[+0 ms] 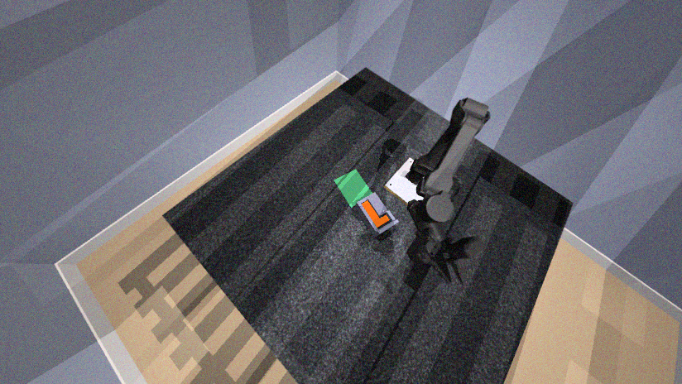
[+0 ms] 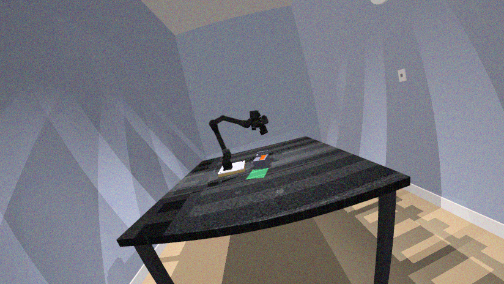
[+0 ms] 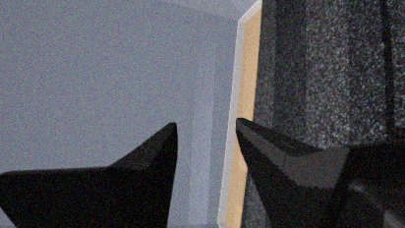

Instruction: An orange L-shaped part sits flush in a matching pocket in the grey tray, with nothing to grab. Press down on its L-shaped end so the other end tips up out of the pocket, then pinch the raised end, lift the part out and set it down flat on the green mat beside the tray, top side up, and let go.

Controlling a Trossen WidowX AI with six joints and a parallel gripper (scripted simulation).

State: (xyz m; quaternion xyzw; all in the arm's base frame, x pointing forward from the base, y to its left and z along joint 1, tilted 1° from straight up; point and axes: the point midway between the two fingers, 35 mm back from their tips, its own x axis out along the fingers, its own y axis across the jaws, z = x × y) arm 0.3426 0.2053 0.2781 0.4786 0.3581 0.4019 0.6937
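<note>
The orange L-shaped part (image 1: 374,213) (image 2: 262,155) lies flush in the pocket of the grey tray (image 1: 383,229) (image 2: 261,163) near the middle of the dark table. The green mat (image 1: 352,186) (image 2: 257,173) lies right beside the tray and touches its end. My gripper (image 1: 450,271) (image 2: 263,131) (image 3: 206,127) hangs high above the table, off to the side of the tray and well clear of it. Its two dark fingers stand partly apart with nothing between them. The wrist view shows only the wall, the floor edge and table surface; the tray and the part are out of it.
The arm's white base plate (image 1: 401,186) (image 2: 232,169) sits on the table close to the mat and the tray. The dark table (image 1: 309,285) (image 2: 282,197) stretches wide around them, with its edges far from the tray.
</note>
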